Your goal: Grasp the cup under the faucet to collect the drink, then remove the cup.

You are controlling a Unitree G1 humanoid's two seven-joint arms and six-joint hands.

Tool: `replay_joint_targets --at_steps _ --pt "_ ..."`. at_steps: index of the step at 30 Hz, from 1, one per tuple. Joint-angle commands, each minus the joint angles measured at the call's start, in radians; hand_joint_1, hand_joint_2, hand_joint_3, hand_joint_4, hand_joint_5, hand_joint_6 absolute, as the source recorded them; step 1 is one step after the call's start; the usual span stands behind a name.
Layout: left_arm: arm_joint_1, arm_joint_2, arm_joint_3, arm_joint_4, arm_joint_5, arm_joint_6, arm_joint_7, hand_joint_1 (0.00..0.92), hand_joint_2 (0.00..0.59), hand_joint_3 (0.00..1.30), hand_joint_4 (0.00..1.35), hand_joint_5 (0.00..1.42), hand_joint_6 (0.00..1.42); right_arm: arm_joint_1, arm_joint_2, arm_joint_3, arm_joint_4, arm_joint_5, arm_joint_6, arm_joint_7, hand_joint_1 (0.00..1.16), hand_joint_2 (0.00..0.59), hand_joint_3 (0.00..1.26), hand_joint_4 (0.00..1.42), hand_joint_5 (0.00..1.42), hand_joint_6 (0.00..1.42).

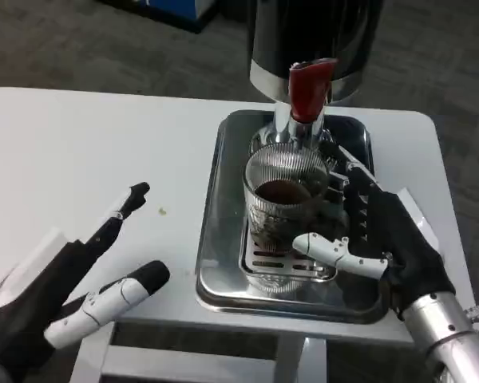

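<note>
A grey carpeted floor surrounds a white table [80, 152], and a blue-and-dark object at the top edge of the head view is cut off so that its nature cannot be told. On the table sits a shiny metal tray [223, 199] with a slotted drip grate [259, 267] in its front half. Behind the tray rises a dark drink dispenser [315, 40]; its upper body runs out of frame, and only the lower cylinder, a chrome band and the faucet with its red lever [310, 84] can be seen.

The cup [283, 203], a ribbed clear glass, stands upright on the grate directly below the faucet, with dark liquid inside. Its base is hard to make out through the glass and reflections.

The right hand [375, 235] reaches in from the lower right and is open around the cup's right side: the white thumb lies across the front near the cup's lower part, while the black fingers [347, 171] go round the far right side, partly hidden behind the glass. The grip is not yet closed on the cup, and the far side is not visible.

The left hand [88, 279] rests over the table at the lower left, well apart from the tray, fingers spread and holding nothing; its wrist is cut off by the frame
</note>
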Motion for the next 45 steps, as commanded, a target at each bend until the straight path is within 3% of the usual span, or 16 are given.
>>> replay_joint_targets --at_steps 1,27,45 --pt "0.009 0.002 0.008 -0.013 -0.005 0.005 0.000 0.000 0.058 0.00 0.00 0.00 0.00 -0.020 0.009 0.009 0.033 -0.007 -0.022 -0.009 0.86 0.131 0.10 0.24 0.27 0.28" --pt "0.026 0.000 0.027 -0.004 -0.006 0.004 0.001 0.000 0.064 0.00 0.00 0.00 0.00 -0.114 0.049 0.083 0.117 -0.091 -0.006 -0.050 0.81 0.137 0.00 0.12 0.14 0.17" --pt "0.027 0.007 0.038 0.011 -0.007 0.002 -0.003 0.000 0.069 0.00 0.00 0.00 0.00 -0.110 0.075 0.103 0.124 -0.169 0.036 -0.160 0.80 0.134 0.20 0.36 0.43 0.36"
